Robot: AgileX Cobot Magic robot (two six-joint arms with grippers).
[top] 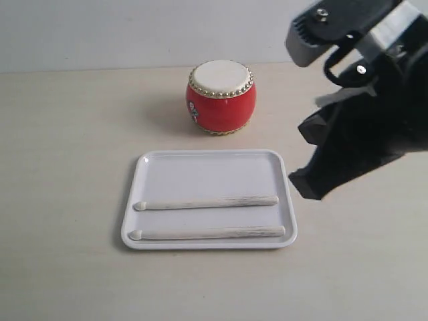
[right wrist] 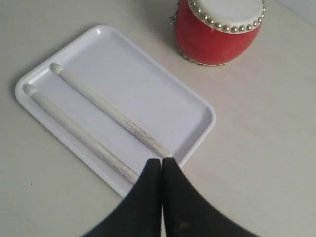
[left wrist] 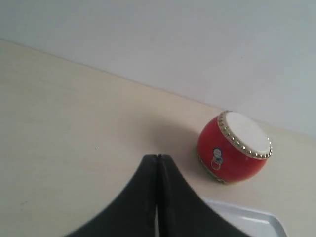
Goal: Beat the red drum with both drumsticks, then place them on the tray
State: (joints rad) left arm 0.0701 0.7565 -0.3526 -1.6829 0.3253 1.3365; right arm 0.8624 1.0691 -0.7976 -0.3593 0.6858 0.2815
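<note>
From the exterior view, the two drumsticks (top: 207, 201) lie side by side, parallel, inside the tray (top: 207, 167), rounded tips to its left, free of any grip. The red drum (top: 221, 97) stands upright just behind the tray. The right arm (top: 374, 134) hangs above the table's right side, and the left arm is out of frame. In the left wrist view, the left gripper (left wrist: 157, 160) has its jaws pressed together on nothing; only a tray corner shows and no sticks. In the right wrist view, the right gripper (right wrist: 161, 163), likewise closed and empty, sits over the tray's edge, hiding the stick handles' ends, and the drum is cut off.
</note>
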